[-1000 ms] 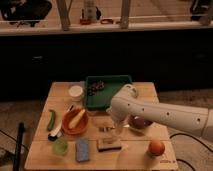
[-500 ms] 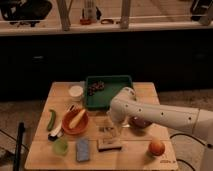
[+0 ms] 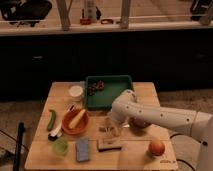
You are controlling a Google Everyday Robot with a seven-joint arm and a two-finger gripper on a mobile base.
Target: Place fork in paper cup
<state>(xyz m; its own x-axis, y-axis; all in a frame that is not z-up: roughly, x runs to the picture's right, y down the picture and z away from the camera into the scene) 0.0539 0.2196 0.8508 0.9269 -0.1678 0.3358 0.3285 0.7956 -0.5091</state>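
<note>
Claw [image 3: 111, 128] hovers low above wooden table [image 3: 57, 95], near round orange bowl [image 3: 75, 121].

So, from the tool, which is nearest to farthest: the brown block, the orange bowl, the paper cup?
The tool hangs over mid-table.
1. brown block: just in front.
2. orange bowl: picture's left.
3. paper cup: back left.

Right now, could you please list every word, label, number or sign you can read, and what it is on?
None can be read.
A small dark mark at the front right corner of the table is too small to make out.
The tool hangs low over the table's middle, bearing no visible lettering.
</note>
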